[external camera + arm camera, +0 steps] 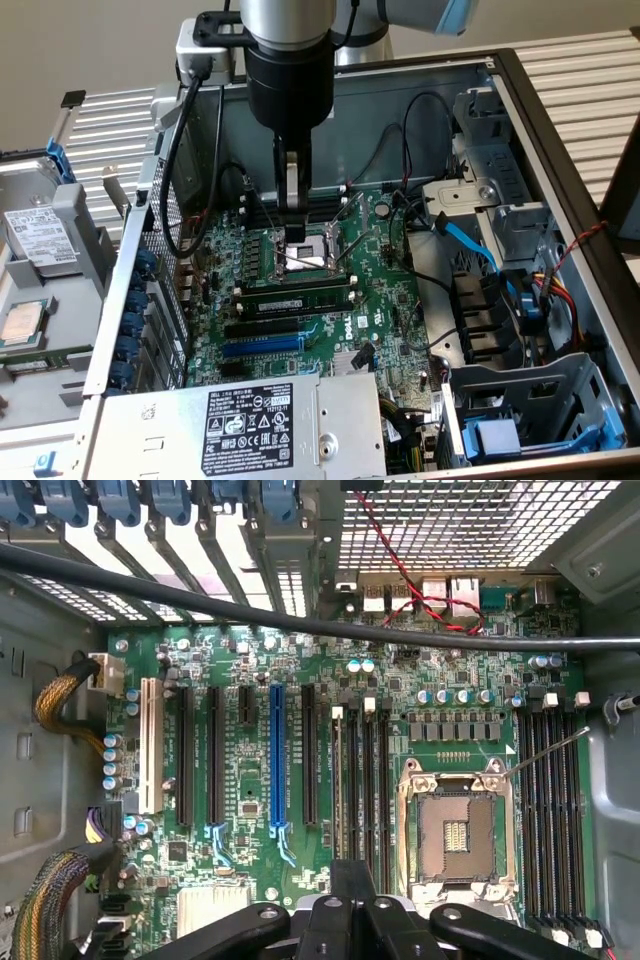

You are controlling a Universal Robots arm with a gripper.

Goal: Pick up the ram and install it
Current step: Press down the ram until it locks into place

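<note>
Closed fingers (292, 196) upright above motherboard (385, 300)

Green motherboard (300, 810), blue slot (279, 755), empty CPU socket (456, 840), grey power supply (240, 425).

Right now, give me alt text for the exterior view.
The arm's shut gripper hangs over the motherboard inside an open computer case, just above the empty CPU socket. One ram stick sits in a slot beside the socket.
</note>
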